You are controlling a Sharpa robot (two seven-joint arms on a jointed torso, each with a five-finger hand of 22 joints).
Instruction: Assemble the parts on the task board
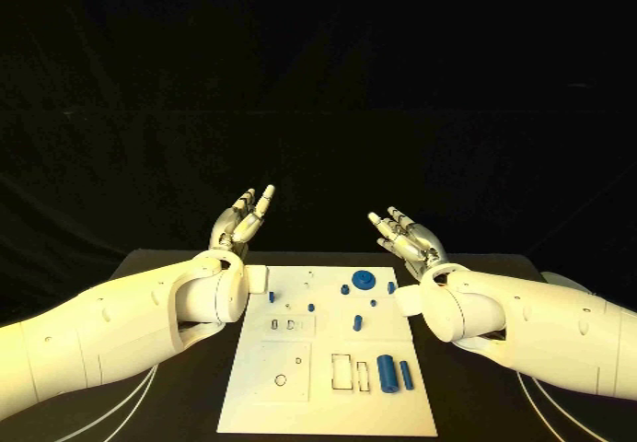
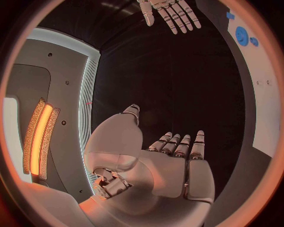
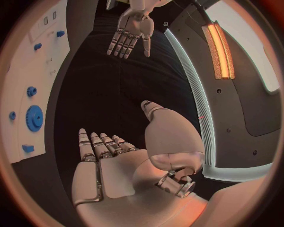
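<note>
The white task board (image 1: 332, 396) lies in the middle of the black table. Blue parts sit on it: a round gear (image 1: 363, 276) near its far edge, a small peg (image 1: 357, 322) in the middle, and two long cylinders (image 1: 387, 373) at the near right. My left hand (image 1: 244, 219) is raised above the table to the far left of the board, fingers straight and spread, holding nothing. My right hand (image 1: 408, 237) is raised to the far right of the board, likewise spread and empty. The right wrist view shows the gear (image 3: 33, 118) and my left hand (image 3: 131, 32). The left wrist view shows my right hand (image 2: 168, 13).
Small blue pieces (image 1: 273, 297) dot the board's far left. Rectangular cut-outs (image 1: 342, 371) and a round hole (image 1: 280, 379) mark its near half. Pale cables (image 1: 133, 391) curve over the table at both sides of the board.
</note>
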